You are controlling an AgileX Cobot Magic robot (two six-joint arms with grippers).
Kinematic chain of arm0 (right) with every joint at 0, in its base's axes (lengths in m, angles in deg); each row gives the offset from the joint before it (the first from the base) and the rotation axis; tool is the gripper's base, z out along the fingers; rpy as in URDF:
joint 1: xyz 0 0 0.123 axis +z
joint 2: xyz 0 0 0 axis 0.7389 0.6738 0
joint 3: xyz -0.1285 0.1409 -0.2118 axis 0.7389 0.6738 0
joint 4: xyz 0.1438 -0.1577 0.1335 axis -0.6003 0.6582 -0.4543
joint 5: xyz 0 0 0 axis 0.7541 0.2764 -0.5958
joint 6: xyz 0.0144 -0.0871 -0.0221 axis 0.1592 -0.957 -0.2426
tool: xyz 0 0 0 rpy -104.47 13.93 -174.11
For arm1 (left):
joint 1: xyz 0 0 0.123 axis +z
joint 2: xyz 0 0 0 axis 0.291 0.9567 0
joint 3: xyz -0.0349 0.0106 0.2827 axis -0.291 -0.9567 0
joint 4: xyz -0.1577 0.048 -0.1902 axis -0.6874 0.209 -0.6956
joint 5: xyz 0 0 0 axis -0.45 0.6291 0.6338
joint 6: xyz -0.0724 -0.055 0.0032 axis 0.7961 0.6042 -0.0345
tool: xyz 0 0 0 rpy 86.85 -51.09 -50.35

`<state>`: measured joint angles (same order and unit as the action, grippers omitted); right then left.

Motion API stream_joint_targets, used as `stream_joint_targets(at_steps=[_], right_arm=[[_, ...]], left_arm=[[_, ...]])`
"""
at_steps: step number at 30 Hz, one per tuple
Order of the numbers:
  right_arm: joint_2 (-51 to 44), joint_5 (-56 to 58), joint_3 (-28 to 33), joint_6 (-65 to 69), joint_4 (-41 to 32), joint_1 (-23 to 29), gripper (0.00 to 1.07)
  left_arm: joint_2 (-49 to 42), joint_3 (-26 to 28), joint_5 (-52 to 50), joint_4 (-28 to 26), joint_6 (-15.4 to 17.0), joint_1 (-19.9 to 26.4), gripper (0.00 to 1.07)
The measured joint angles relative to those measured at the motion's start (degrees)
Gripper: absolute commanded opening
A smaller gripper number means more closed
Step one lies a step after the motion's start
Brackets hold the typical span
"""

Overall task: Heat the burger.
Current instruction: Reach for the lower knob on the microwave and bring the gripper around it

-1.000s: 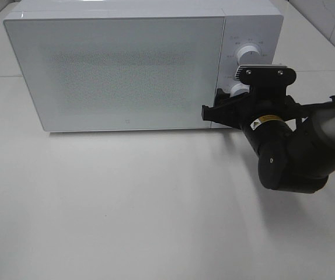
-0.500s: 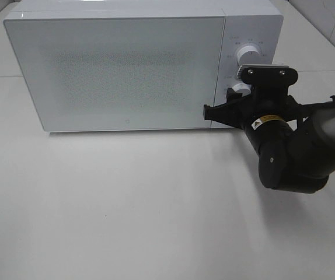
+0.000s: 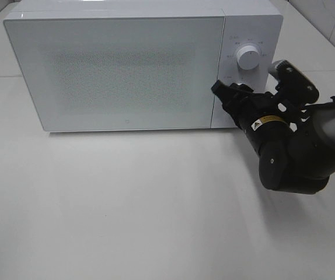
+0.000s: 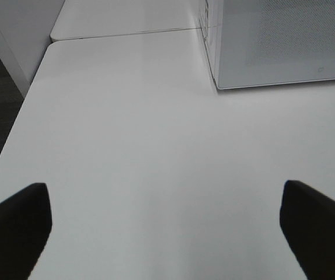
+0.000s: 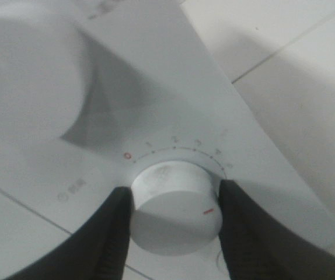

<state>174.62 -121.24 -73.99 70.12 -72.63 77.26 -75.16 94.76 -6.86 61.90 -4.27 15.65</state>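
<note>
Left gripper (image 4: pixel 166 210): black jaws spread wide, holding nothing, over the smooth white table (image 3: pixel 126 204)
Right gripper (image 5: pixel 175 195): glossy black fingers (image 5: pixel 118 233) clamped on both sides of the lower dial (image 5: pixel 173 213)
Lower dial: round, matte white, red dash; only the wrist view shows it, the high view hides it
Microwave (image 3: pixel 121 70): boxy, white, speckled door shut
Burger: out of sight in all 3 views

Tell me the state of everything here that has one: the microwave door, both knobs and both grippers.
microwave door, closed.
upper knob, untouched.
lower knob, gripped on both sides, red mark turned off zero.
right gripper, shut on the lower knob.
left gripper, open, holding nothing, over the table.
</note>
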Motion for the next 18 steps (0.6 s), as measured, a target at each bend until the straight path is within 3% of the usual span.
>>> stream_joint_targets(at_steps=[1, 3, 4, 7, 9, 18], right_arm=[[0.0, -0.17, 0.06, 12.89, 0.0, 0.0, 0.15], [0.0, -0.23, 0.11, 17.99, 0.0, 0.0, 0.15], [0.0, -0.46, 0.17, 28.99, 0.17, 0.0, 0.16], [0.0, -0.52, 0.17, 34.72, 0.17, 0.0, 0.17], [0.0, -0.63, 0.17, 51.45, 0.17, 0.0, 0.18], [0.0, -0.74, 0.17, 60.96, 0.06, 0.0, 0.21]], left_arm=[[0.0, 0.0, 0.0, 0.0, 0.0, 0.0, 1.01], [0.0, 0.0, 0.0, 0.0, 0.0, 0.0, 1.01], [0.0, 0.0, 0.0, 0.0, 0.0, 0.0, 1.01], [0.0, 0.0, 0.0, 0.0, 0.0, 0.0, 1.01], [0.0, 0.0, 0.0, 0.0, 0.0, 0.0, 1.01], [0.0, 0.0, 0.0, 0.0, 0.0, 0.0, 1.01]])
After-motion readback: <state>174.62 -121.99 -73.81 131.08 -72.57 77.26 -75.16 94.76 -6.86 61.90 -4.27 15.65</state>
